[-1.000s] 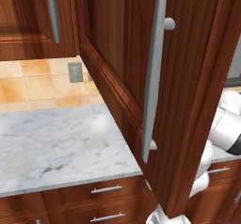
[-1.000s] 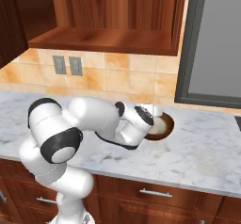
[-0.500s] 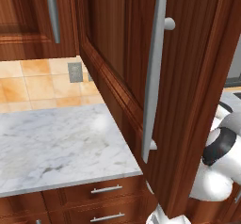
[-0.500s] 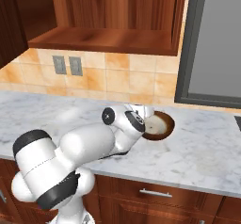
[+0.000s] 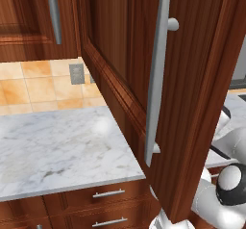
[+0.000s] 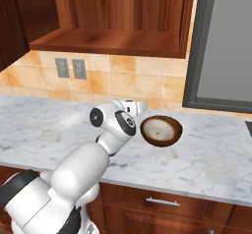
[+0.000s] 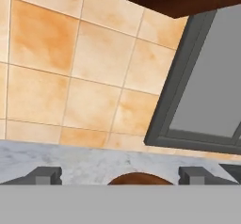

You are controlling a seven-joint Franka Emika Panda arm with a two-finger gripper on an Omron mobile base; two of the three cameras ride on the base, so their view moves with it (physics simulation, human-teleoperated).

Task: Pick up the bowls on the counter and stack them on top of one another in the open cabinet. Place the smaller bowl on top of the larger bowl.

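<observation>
Gripper (image 7: 119, 175) spread (bowl (image 6: 161, 130) near counter (image 6: 206, 164) back).

text: none readable | labels/brands: none | numbers/signs: none | surfaces checked: worktop (image 6: 206, 154), open cabinet door (image 5: 192, 79), tiled wall (image 7: 70, 77), bowl (image 6: 161, 130) — all plain, unmarked

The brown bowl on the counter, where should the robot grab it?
Grab the brown bowl by its rim, coming down from above. It sits upright and open on the counter, so one finger can go inside the wall and one outside. The near-left edge looks best, since the gripper is beside it there, with its jaws open wide in the hand view.
</observation>
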